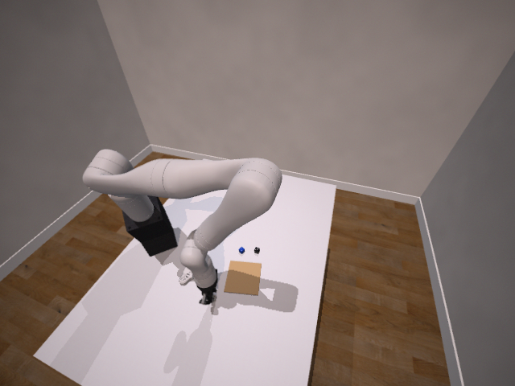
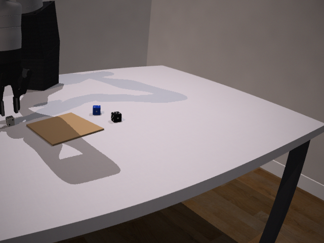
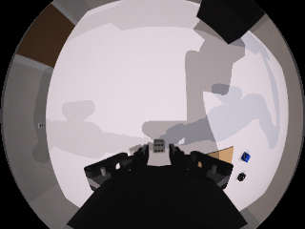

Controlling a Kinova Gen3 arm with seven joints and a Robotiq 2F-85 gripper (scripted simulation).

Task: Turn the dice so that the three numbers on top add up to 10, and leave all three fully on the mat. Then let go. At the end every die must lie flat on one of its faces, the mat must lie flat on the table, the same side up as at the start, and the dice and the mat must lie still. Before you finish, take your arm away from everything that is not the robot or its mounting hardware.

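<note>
My gripper is partly open, pointing down just above the white die, with nothing between its fingers. That die stands on the table left of the mat in the exterior view, several pips in two rows on top; the gripper hides it in the top view. The tan mat lies flat and bare. The blue die and the black die lie off it; their top numbers are too small to read surely.
The white table carries everything. The robot's black pedestal stands at the left in the top view. Arm shadows cross the mat and table. The blue and black dice are close together beyond the mat.
</note>
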